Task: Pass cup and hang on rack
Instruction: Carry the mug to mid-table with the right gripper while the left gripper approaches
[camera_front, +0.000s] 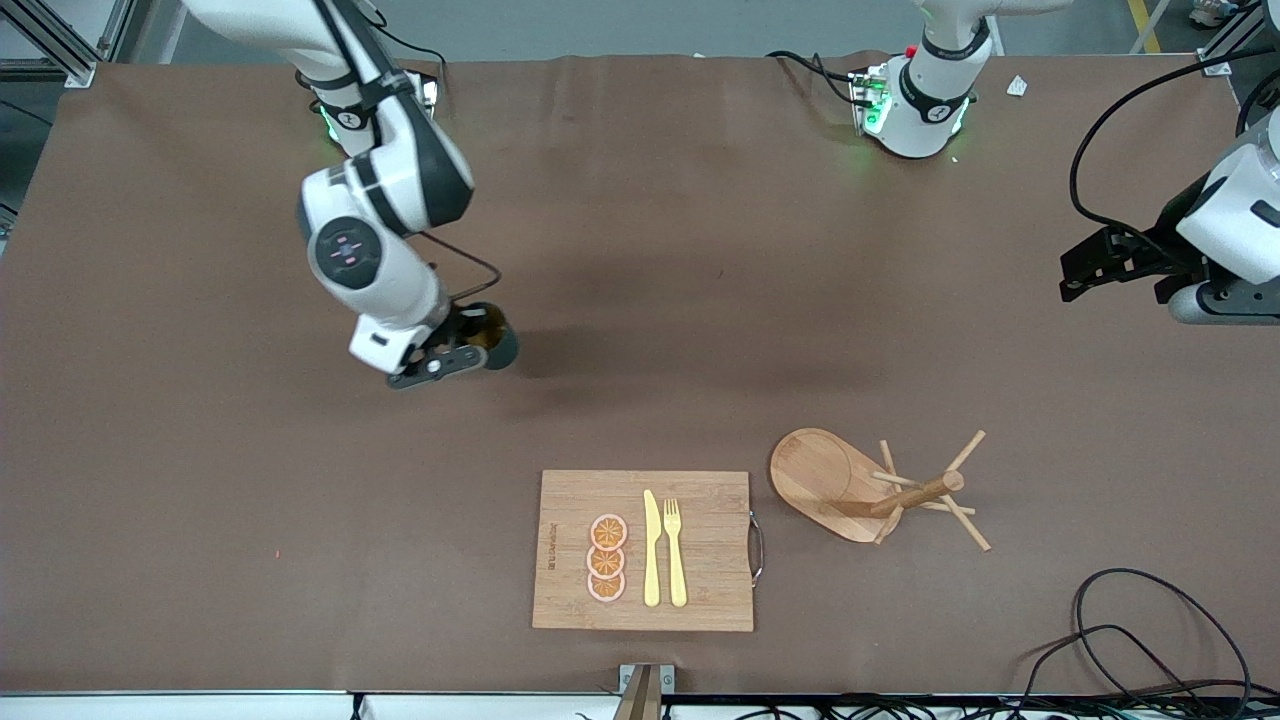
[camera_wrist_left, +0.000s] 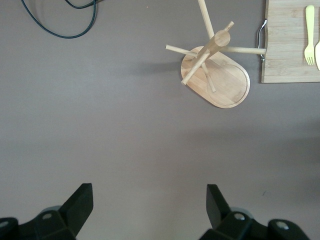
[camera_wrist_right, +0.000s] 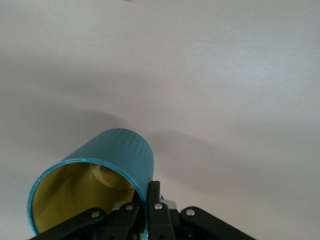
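Brown matting covers the whole table (camera_front: 640, 280); a bamboo cutting board (camera_front: 700, 590) with fork, knife and orange slices lies at the 6 o'clock edge of the front view. Progress: early stage. The right gripper (camera_front: 462, 345), at about 9 o'clock from table centre toward the right arm's end, is clamped on the rim wall of the cup (camera_wrist_right: 107, 165), one finger inside and one outside; the cup is already clear of the mat. Handover not yet made, hanging not yet made. The left gripper (camera_wrist_left: 150, 205) hangs over bare mat at the left arm's end, roughly 3 o'clock, jaws spread wide and empty, waiting. The rack (camera_front: 870, 485) stands just beside the cutting board, at about 4 o'clock from centre, all pegs bare. Cup appearance: teal-green, finely ribbed outside, mustard-yellow inside, tilted with the mouth toward the wrist camera; handle not visible in any view.
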